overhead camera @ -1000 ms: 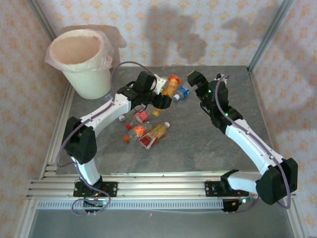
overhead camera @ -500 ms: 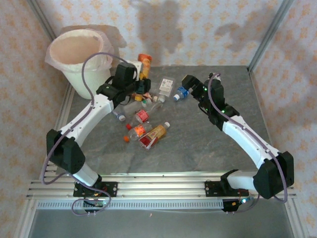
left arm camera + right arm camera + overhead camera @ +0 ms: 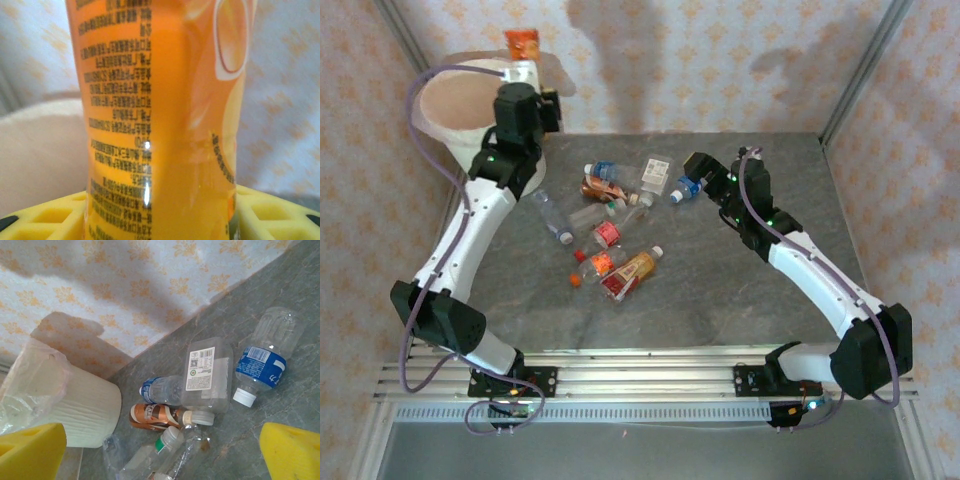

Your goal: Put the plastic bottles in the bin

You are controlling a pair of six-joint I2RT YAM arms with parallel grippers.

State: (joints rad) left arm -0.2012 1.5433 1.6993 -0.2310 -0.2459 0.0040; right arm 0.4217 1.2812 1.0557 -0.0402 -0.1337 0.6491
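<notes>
- My left fingers point(image 3: 160, 212) are clamped on an orange bottle point(image 3: 160, 115); the yellow pads press its lower body from both sides.
- The orange bottle's long axis stands upright, rising out of the grip. I cannot tell which end is up.
- From above, that bottle point(image 3: 523, 43) is held high at the far right edge of the bin point(image 3: 432, 82). The mouth lies to the left of it and nearer the arm bases.
- I judge the drop depends on that offset: carry it inward over the opening, then let go.
- My right fingers point(image 3: 160, 460) are spread wide and hold nothing.
- They hover well above the desk point(image 3: 720, 290), close to a blue-labelled bottle point(image 3: 261, 365) lying flat with its white cap towards them.
- The other bottles point(image 3: 610, 225) lie scattered on the desk between my arms.
</notes>
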